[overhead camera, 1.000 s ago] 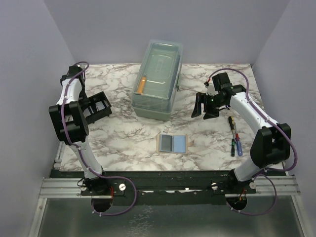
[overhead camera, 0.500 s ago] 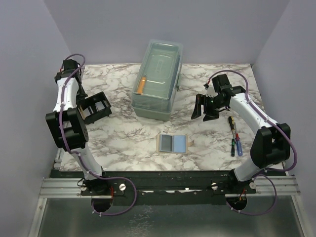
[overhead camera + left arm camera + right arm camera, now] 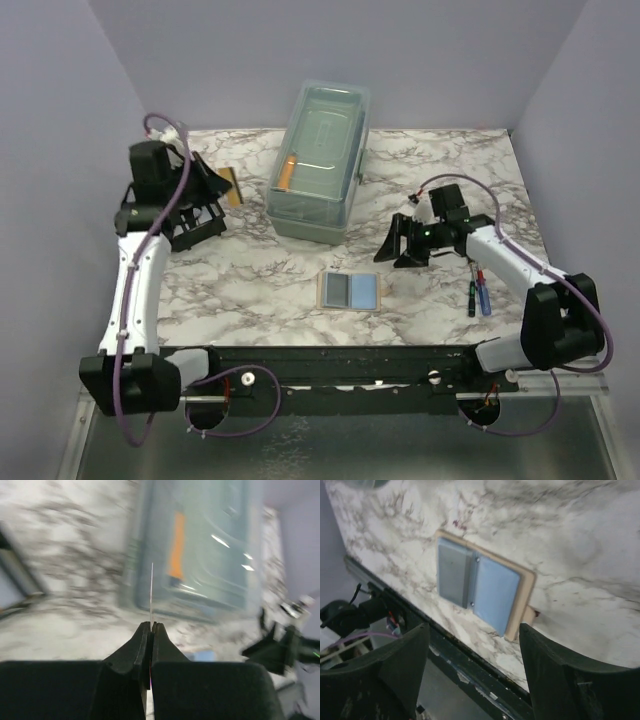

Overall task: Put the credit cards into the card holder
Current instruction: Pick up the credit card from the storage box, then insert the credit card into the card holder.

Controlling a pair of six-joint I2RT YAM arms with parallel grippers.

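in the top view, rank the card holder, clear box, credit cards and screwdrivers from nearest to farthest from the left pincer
1. credit cards, right beside it, left side
2. clear box, back centre
3. card holder, centre front
4. screwdrivers, far right

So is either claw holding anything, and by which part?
The left gripper pinches a thin orange-tan card by one edge. The right gripper is open and holds nothing.

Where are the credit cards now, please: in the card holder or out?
Out. The credit cards are on the left side, apart from the open grey and blue card holder.
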